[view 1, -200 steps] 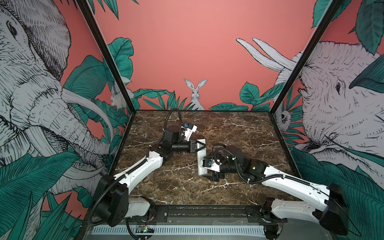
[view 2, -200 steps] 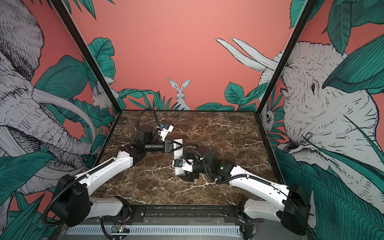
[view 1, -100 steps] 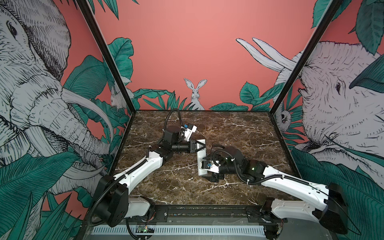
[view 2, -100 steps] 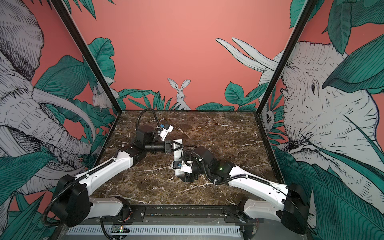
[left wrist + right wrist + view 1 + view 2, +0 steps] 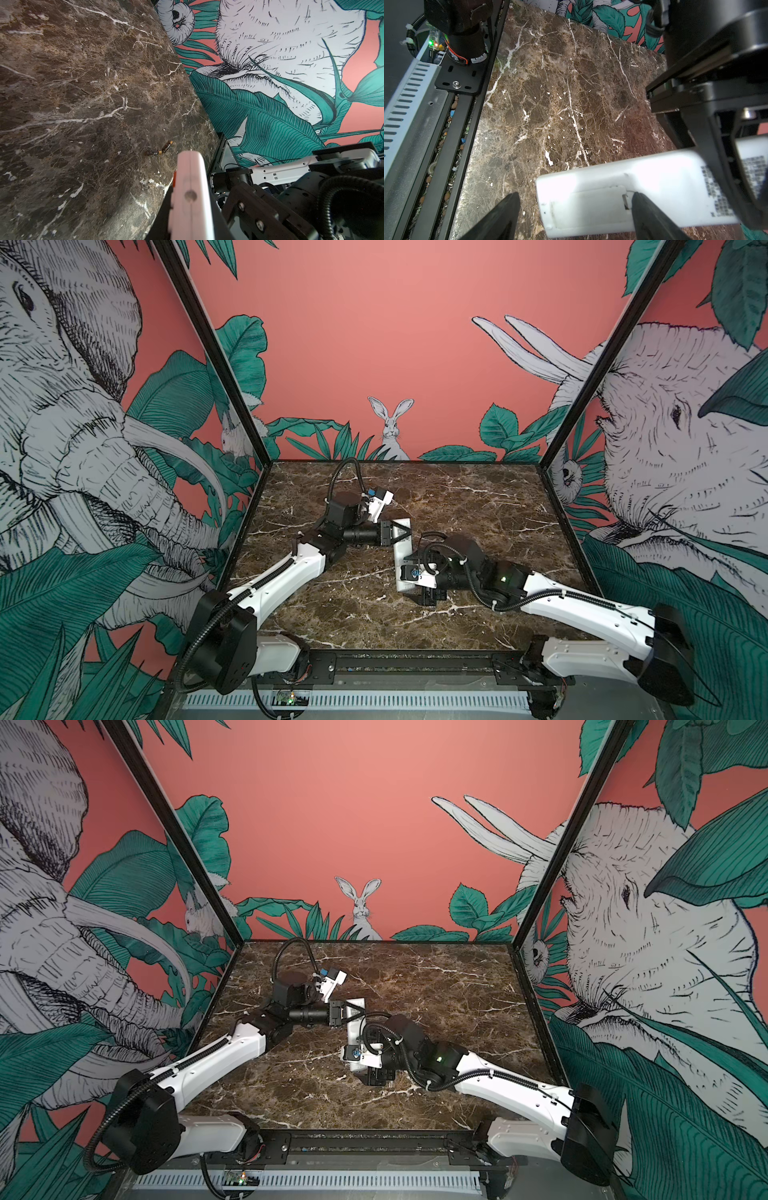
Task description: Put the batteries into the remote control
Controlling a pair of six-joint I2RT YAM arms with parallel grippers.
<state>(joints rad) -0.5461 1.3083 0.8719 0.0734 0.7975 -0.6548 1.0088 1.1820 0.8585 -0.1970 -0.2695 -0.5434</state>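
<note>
Movement over the last second is slight: the right gripper (image 5: pixel 574 199) sits a touch nearer the remote control (image 5: pixel 654 182) than it did. Its fingers are a shade narrower yet still wide apart, one tip at the latch end of the battery cover (image 5: pixel 587 205), its partner off the remote's end over bare marble. The left gripper (image 5: pixel 401 533) is unchanged, clamped on the remote's far end. The remote is where it did, near the middle of the table (image 5: pixel 478 506), plain back up (held up clear of the marble). My reading: the cover, not yet off, is about to be pried loose, so loading has not begun. The batteries (image 5: pixel 153 153) lie together on the marble towards the table's right edge, seemingly near its front corner, well apart from the remote; the top views do not show them. Dark veined marble makes them hard to spot. Painted walls (image 5: pixel 374 344) with an elephant (image 5: pixel 75 414) and a rabbit (image 5: pixel 390 427) close the table on three sides.
</note>
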